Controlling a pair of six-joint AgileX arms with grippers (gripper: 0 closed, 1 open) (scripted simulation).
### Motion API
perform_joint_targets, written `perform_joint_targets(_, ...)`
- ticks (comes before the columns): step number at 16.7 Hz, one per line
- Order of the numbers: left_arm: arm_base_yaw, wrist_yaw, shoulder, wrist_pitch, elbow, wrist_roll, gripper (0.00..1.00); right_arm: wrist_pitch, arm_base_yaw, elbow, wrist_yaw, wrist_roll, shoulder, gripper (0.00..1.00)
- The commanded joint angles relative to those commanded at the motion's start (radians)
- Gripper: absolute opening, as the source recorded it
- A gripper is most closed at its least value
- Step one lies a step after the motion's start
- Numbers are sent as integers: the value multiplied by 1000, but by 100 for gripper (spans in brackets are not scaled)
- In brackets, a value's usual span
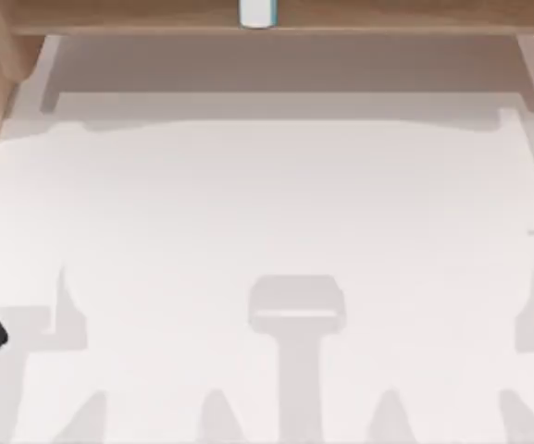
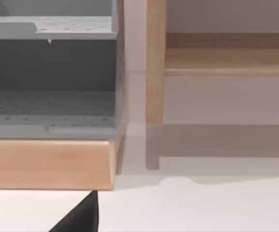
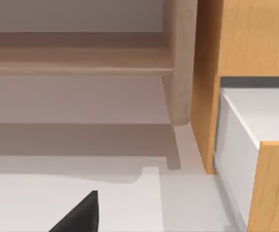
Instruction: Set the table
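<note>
Neither jaw state can be told: each wrist view catches just a dark wedge of its own gripper, left point(image 2: 79, 215) and right point(image 3: 79, 212), cut off by the frame edge. Beneath and ahead of both lies the table point(image 1: 276, 203), broad, plain white, matte and unmarked except for soft grey shadows. Beyond the left wedge sits a wooden-framed grey rack point(image 2: 50, 82); beyond the right, a wooden cabinet point(image 3: 250, 72). Far across the table a wooden shelf point(image 1: 387, 17) carries a small pale object point(image 1: 257, 12), cropped and hard to identify.
</note>
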Motion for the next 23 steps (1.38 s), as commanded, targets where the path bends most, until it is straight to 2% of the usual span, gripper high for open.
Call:
perform_joint_targets(5,0,0,0,0,0,0,100,-58,-21,59,3,2,59,100)
perform_joint_targets(10,0,0,0,0,0,0,100,-323,-121,363,21,-2,363,100)
perform_joint_targets(13,0,0,0,0,0,0,100,-535,-194,670,32,-19,669,100)
perform_joint_targets(18,0,0,0,0,0,0,100,-880,-299,1293,40,-78,1308,100)
perform_joint_targets(23,0,0,0,0,0,0,100,-1142,-365,1882,27,-166,1943,100)
